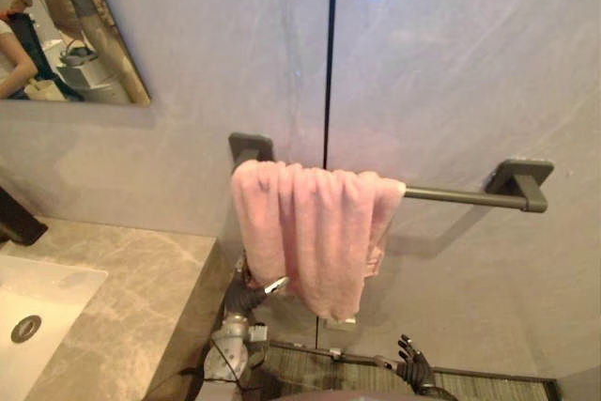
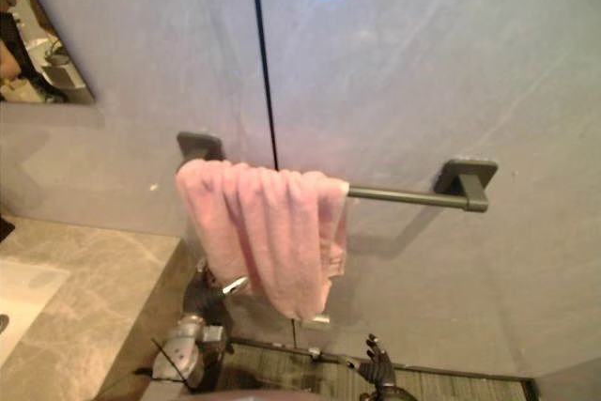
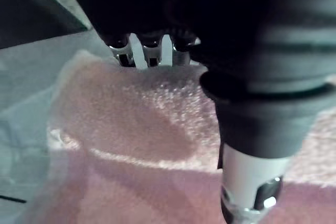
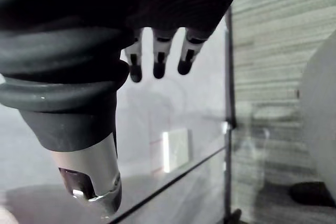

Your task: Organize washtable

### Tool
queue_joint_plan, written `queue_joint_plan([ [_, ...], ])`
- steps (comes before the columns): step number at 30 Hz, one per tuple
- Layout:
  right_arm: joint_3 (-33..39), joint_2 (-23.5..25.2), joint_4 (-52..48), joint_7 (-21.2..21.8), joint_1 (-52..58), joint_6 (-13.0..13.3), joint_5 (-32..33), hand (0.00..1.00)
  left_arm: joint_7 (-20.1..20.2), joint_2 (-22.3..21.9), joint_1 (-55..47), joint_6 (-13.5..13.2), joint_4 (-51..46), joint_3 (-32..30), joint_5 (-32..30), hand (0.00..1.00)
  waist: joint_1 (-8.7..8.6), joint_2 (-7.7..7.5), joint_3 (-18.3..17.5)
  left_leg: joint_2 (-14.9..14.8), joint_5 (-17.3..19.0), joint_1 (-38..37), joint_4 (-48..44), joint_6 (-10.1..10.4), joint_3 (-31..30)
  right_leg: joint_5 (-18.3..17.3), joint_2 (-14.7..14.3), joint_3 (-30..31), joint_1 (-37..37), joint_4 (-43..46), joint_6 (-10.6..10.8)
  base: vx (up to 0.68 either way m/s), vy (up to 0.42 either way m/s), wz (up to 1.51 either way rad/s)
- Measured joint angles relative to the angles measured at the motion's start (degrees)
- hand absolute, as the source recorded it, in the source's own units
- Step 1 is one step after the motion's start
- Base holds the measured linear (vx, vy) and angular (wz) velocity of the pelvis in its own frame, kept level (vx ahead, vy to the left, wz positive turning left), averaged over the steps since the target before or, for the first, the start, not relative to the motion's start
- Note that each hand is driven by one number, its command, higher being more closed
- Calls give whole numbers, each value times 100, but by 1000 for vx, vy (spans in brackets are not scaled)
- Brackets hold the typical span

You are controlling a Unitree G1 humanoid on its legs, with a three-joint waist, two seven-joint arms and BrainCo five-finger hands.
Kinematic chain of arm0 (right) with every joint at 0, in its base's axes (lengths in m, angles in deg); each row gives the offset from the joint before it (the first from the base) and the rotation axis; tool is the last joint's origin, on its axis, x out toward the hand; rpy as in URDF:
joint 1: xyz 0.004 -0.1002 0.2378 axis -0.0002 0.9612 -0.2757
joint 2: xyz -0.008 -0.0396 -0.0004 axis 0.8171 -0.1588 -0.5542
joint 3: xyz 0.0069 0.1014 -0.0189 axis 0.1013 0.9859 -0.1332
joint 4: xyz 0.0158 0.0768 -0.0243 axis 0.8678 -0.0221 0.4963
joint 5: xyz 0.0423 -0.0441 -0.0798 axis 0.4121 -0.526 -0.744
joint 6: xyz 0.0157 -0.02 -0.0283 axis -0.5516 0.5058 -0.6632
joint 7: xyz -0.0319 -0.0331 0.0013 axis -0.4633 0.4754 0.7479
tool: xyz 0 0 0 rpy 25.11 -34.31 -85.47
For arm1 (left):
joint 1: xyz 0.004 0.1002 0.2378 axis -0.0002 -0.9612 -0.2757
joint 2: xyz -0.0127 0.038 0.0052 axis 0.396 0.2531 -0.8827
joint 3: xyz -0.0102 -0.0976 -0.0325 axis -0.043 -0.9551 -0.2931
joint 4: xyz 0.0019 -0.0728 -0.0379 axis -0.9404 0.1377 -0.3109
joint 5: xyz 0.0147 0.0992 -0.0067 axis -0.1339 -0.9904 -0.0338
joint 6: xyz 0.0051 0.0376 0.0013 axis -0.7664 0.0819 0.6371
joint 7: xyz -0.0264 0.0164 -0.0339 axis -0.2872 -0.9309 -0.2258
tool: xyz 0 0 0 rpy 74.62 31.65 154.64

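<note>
The towel (image 1: pixel 310 227) hangs bunched over the left end of the rail (image 1: pixel 451 196), and the right half of the rail is bare. It hangs unevenly, with one long lobe low in the middle and a short fold at its right edge.

The left hand (image 1: pixel 246 296) is at the towel's lower left edge, just beside the right edge of the table (image 1: pixel 141 279). It is against the cloth, but I cannot tell whether it pinches the towel or only touches it. The right hand (image 1: pixel 413 365) hangs low, well apart from the towel, its fingers (image 4: pixel 157 61) spread loosely and holding nothing.

The main risk, as I judge it, is a downward or outward pull from the left hand. With so much cloth on one side, a tug could drag the whole towel off the rail and onto the floor. The right hand is too far away to steady it. A sideways pull to spread the towel could also snag it on the left bracket (image 1: pixel 250 149).

The eye views show the whole rail, the bunching and both hands' places. The left wrist view adds the close contact: the towel's pile lies right under the thumb (image 3: pixel 252 182). The right wrist view makes that hand's emptiness plain.
</note>
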State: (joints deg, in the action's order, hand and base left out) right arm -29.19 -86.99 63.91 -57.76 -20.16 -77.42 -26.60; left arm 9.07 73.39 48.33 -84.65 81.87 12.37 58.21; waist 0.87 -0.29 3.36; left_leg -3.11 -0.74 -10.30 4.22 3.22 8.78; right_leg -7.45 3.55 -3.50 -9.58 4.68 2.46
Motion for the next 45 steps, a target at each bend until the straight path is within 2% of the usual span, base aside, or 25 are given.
queue_joint_plan([
  [1, -10, 3, -131, 16, 16, 2, 0, 0, -9, 11, 41, 0, 89, 30, 1, 100, -2, 4, 3, -1, 1, 3, 6, 0, 34, 0, -4, 42, 41, 0, 0, -28, -2, -15],
  [11, -21, -35, -1648, 104, 13, 22, -8, 0, 125, 236, 562, 19, 350, 90, 116, 100, -30, -14, 113, -12, 5, 37, 8, -4, 198, 153, -37, 346, 181, -118, 12, -19, -3, -16],
  [15, -183, -134, -2442, 113, 83, 27, -67, 0, 130, 293, 612, 17, 351, 195, 116, 100, -201, -59, 141, 0, 15, 36, 7, -20, 217, 218, -29, 399, 176, -194, 31, -25, -2, -9],
  [21, -288, -374, -3555, 352, 464, 37, -227, 0, 130, 384, 615, 11, 329, 174, 124, 100, -247, -46, 147, -5, 57, 30, -27, -64, 256, 236, -37, 473, 189, -196, 45, -32, -11, -6],
  [25, -412, -678, -4270, 509, 534, 179, -213, 0, 138, 381, 620, 9, 158, 178, 125, 100, -306, -40, 153, 1, 81, 43, -35, -93, 274, 246, -34, 510, 212, -195, 60, -24, -7, -3],
  [33, -706, -980, -4563, 592, 460, 226, -48, 0, 134, 353, 826, -11, -21, 194, 255, 100, -308, -33, 154, -3, 85, 176, -120, -98, 266, 291, -35, 521, 298, -191, 66, 0, 0, 0],
  [45, -1218, -1002, -4389, 570, -362, 235, -50, 0, 126, 255, 843, -19, -123, 428, 467, 100, -300, -29, 142, 9, 65, 367, -228, -107, 66, 303, 0, 340, 341, -184, 56, -22, -19, 8],
])
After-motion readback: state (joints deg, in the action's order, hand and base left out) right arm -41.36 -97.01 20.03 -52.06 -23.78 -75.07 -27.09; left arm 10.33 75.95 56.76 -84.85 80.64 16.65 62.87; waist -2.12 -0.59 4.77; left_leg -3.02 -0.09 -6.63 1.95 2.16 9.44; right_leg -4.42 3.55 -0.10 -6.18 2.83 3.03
